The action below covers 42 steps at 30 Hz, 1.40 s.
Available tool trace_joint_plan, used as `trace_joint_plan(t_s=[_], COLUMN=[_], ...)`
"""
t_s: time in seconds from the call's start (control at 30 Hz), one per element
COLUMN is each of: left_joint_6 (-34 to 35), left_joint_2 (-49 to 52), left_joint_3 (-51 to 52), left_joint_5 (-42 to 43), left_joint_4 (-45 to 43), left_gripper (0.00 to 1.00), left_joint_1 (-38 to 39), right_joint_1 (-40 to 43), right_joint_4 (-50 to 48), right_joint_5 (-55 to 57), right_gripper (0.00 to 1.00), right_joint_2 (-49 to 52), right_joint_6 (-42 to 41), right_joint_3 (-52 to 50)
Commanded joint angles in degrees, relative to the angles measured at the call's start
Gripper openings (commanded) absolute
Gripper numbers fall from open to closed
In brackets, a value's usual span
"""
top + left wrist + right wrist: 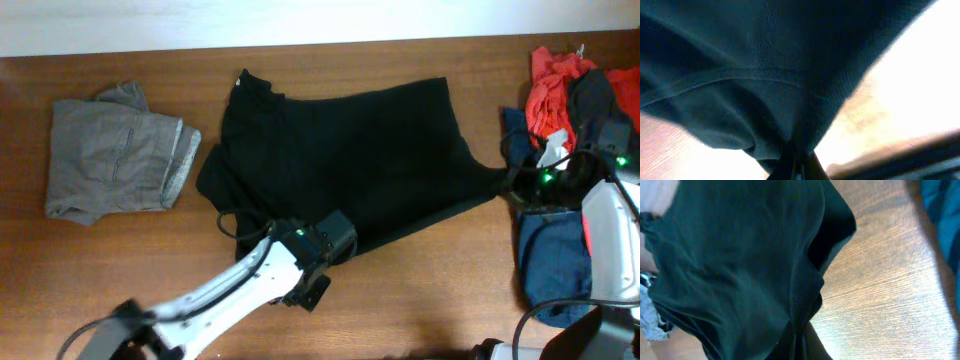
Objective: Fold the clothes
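Left: 1 grey garment [115,160] | right: 1 mixed heap [552,90] | centre: 1 black T-shirt [350,150] | left gripper [335,240], right gripper [512,183]: each pinching its edge

Black T-shirt [350,160]: 1, centre
Grey garment [115,165]: 1, left
Red garment [550,90]: 1, far right
Dark garment [600,95]: 1, far right
Blue garment [550,260]: 1, near right
Robot arms: 2, left arm [230,295] and right arm [612,235]
Table [420,300]: 1
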State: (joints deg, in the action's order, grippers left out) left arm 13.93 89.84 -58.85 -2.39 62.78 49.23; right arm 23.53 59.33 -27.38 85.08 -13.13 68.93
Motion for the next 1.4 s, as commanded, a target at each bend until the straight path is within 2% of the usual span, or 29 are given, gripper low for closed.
trace_joint_plan(t_s=[0.0,0.13,0.27,0.3,0.33,0.43,0.47,0.5,0.53,0.57,0.6,0.63,0.73,0.77,0.97,1.17,1.37], left_joint_6=[0.68,-4.13,-4.96,-6.45,-12.26,-14.27,-14.75,-15.30,-15.23,-14.49,-7.96,-1.66,7.28,8.15,8.31,6.32,6.43], left_joint_2=[-6.10,-11.26,-12.07,-12.02,-12.02,-12.02,-11.96,-11.96,-11.91,-11.91,-11.82,-11.76,-11.76,-11.76,-10.43,-7.87,-3.93], left_joint_3=[-3.41,-3.69,-3.69,-3.69,-3.69,-3.69,-3.69,-3.67,-3.67,-3.65,-3.65,-3.45,-1.70,-1.05,7.19,15.45,18.10], left_joint_5=[-0.55,-0.68,0.44,2.21,9.79,13.31,13.14,12.68,10.34,8.22,-0.07,-5.29,-7.02,-6.14,4.44,13.57,15.61], left_joint_4=[2.12,2.75,2.45,2.47,2.47,2.34,2.25,2.19,2.40,2.73,4.11,5.46,5.11,4.22,-1.86,-9.42,-16.79], left_gripper=[0.01,0.01,0.00,0.00,0.00,0.00,0.04,0.18,0.43,0.46,0.55,0.59,0.62,0.63,0.62,0.62,0.65], left_joint_1=[0.00,0.00,0.00,0.00,0.02,0.02,0.00,0.00,0.00,0.00,-0.52,-1.75,-7.80,-9.68,-19.30,-20.52,-20.55], right_joint_1=[-0.31,-0.31,-0.28,-0.28,-0.26,-0.26,-0.26,-0.26,-0.26,-0.26,-0.26,-0.26,-0.26,-0.26,-0.26,-0.26,-0.26], right_joint_4=[1.46,4.44,6.03,6.40,7.15,7.34,7.30,7.23,7.13,7.13,7.13,7.13,6.82,6.69,6.86,6.91,6.91], right_joint_5=[-0.46,1.09,6.08,7.32,9.84,10.75,10.75,10.75,10.84,11.04,11.96,13.05,13.09,13.07,13.03,12.81,12.63], right_gripper=[0.04,0.04,0.04,0.04,0.04,0.04,0.04,0.04,0.04,0.04,0.04,0.04,0.04,0.04,0.04,0.05,0.05], right_joint_2=[-0.42,-0.42,-0.42,-0.42,-0.44,-0.46,-0.46,-0.46,-0.46,-0.46,-0.46,-0.46,-0.46,-0.46,-0.46,-0.46,-0.46], right_joint_6=[0.20,0.20,0.17,0.17,0.15,0.17,0.15,0.15,0.17,0.17,0.20,0.17,0.17,0.15,-0.87,-0.90,-0.87], right_joint_3=[4.00,5.25,5.25,5.27,5.31,5.31,5.31,5.31,5.31,5.31,5.31,5.31,5.31,5.29,5.29,5.29,5.29])
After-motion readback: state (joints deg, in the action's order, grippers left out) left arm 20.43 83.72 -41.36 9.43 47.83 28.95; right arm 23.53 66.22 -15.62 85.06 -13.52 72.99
